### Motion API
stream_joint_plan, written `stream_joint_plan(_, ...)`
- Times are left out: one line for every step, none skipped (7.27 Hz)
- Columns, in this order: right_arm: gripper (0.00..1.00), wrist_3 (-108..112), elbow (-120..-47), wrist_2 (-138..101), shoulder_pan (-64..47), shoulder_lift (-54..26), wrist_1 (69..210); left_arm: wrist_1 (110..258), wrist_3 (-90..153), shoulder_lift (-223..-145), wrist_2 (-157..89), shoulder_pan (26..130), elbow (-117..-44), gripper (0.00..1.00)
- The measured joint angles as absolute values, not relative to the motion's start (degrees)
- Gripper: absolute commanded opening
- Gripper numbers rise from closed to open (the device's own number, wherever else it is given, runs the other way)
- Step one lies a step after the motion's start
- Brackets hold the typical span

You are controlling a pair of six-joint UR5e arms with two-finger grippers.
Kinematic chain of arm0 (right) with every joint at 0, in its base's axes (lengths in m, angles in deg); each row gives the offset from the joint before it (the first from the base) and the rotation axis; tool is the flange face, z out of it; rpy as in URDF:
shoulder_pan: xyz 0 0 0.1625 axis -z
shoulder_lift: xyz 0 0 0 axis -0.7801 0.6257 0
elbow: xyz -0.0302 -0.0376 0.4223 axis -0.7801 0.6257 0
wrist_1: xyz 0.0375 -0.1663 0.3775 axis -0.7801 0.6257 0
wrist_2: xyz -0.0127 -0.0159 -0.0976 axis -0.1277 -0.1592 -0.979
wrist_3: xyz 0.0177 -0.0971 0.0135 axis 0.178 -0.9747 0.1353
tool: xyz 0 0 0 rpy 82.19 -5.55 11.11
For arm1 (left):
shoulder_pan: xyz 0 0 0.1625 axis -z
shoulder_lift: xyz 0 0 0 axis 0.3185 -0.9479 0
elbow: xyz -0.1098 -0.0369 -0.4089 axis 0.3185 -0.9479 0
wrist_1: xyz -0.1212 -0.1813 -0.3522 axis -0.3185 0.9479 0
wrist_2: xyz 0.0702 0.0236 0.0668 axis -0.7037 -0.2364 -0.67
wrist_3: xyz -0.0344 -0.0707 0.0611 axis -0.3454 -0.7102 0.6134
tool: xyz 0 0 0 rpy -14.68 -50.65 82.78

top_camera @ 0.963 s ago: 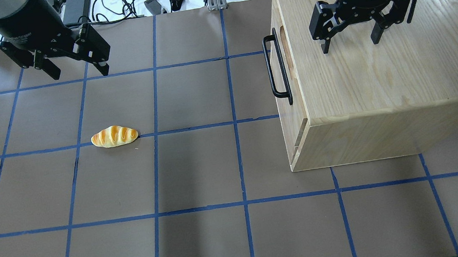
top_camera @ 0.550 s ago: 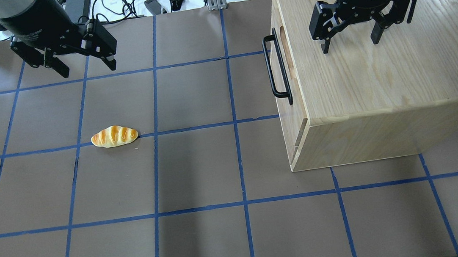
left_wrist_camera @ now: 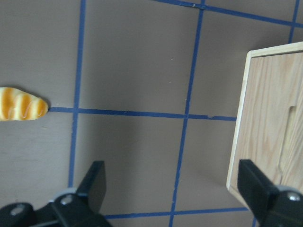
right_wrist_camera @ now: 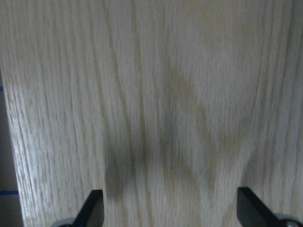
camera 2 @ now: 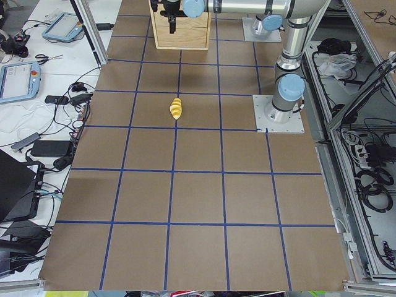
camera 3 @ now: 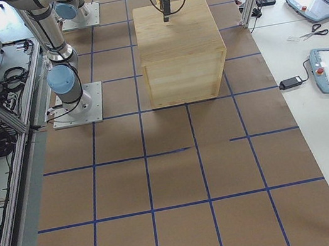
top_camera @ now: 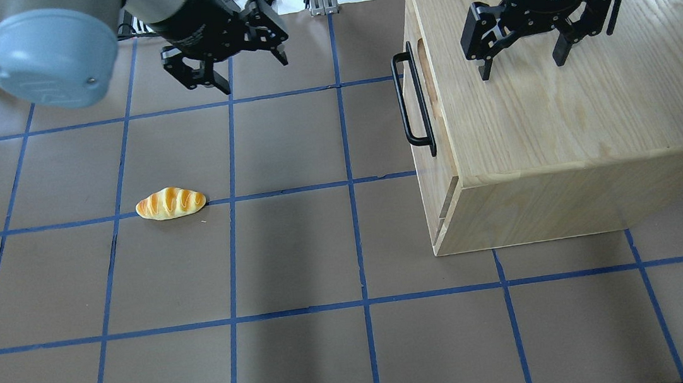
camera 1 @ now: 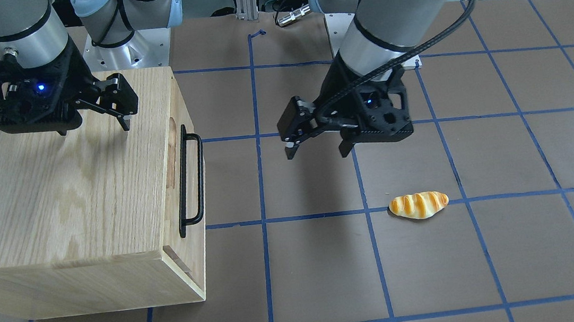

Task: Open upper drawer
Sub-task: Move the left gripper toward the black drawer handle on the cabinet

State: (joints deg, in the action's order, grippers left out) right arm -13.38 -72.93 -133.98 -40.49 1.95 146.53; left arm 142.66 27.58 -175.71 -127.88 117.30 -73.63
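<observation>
The upper drawer (top_camera: 433,115) is the pale front panel of the oak cabinet (top_camera: 562,117), facing the table's middle. It carries a black bar handle (top_camera: 413,98) and an oval slot (top_camera: 426,71), and it sits flush and shut. The drawer (camera 1: 187,113), handle (camera 1: 190,179) and slot (camera 1: 173,151) also show in the front-facing view. My left gripper (top_camera: 253,74) is open and empty above the mat, well left of the handle; its wrist view shows the drawer front (left_wrist_camera: 265,123). My right gripper (top_camera: 522,68) is open and empty just above the cabinet top (right_wrist_camera: 156,94).
A toy bread roll (top_camera: 171,203) lies on the brown mat left of centre, also in the front-facing view (camera 1: 418,205) and the left wrist view (left_wrist_camera: 21,104). Cables and power bricks (top_camera: 214,2) lie beyond the mat's far edge.
My left gripper has swung from the far left towards the cabinet, still open. The right gripper, drawer and bread roll have not moved.
</observation>
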Motion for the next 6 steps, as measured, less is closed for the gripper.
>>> stream_joint_plan(1.0,-13.35,-72.93,-133.98,-40.49,1.95,146.53,139.93,25.25,-177.53,-124.87,119.47,-73.95,1.0)
stream_joint_plan(1.0,-13.34,-72.95,-133.98,-40.48,1.95,146.53,137.42,23.3,-179.18,-123.23,121.44,-74.4,1.0)
stream_joint_plan(1.0,-13.33,-72.96,-133.98,-40.46,1.95,146.53,135.14,21.95,-180.39,-122.58,122.97,-75.02,1.0)
stream_joint_plan(1.0,-13.34,-72.93,-133.98,-40.47,1.95,146.53,133.38,21.38,-181.2,-122.34,123.96,-75.69,1.0)
stream_joint_plan(1.0,-13.36,-72.91,-133.98,-40.47,1.95,146.53,132.08,21.17,-181.84,-122.16,124.67,-76.22,1.0)
stream_joint_plan(1.0,-13.35,-72.9,-133.98,-40.49,1.95,146.53,131.43,21.08,-182.4,-121.64,125.2,-76.46,1.0)
